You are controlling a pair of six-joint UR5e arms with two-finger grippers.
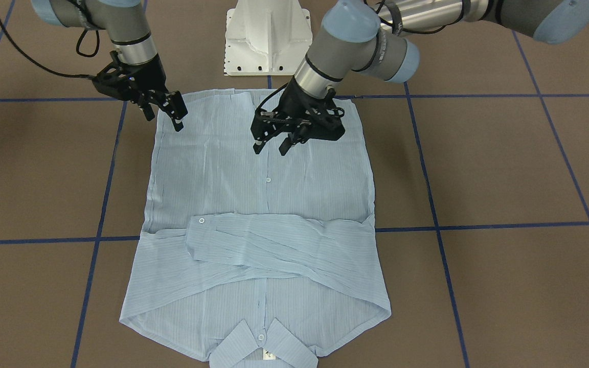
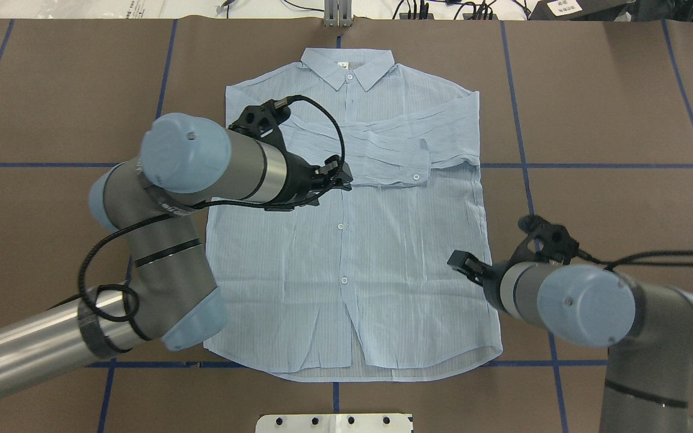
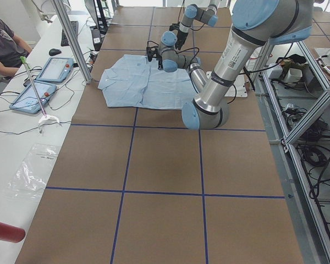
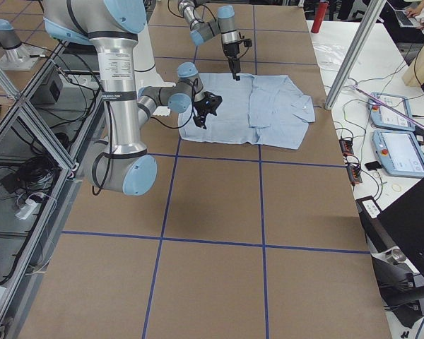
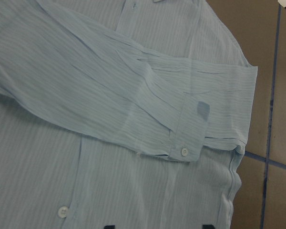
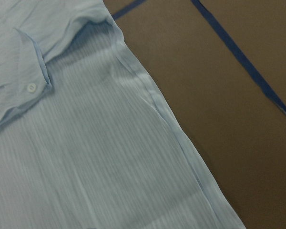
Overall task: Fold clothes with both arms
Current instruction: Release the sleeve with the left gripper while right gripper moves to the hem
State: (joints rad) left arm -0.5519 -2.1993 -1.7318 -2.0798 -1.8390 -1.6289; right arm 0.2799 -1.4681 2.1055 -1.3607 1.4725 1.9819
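Shirt (image 1: 304, 189) lies flat, front up, mid-table, collar (image 1: 246, 340) away from the pedestal (image 1: 268, 36), sleeves (image 1: 253, 243) folded across the chest. White neck label (image 1: 269, 354) has a marking too small to read. Your left gripper (image 1: 270, 151) hovers over the placket (image 1: 268, 194), right gripper (image 1: 164, 122) over a side edge, both with fingers apart, empty. Brown table (image 1: 504, 168) shows beyond both side edges.

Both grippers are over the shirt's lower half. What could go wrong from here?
1. The left gripper hangs over the button placket, while the right gripper is near the side edge; uneven grasps could skew the fold.
2. The crossed sleeves lie loose; dragging the thin shirt may pull them apart.
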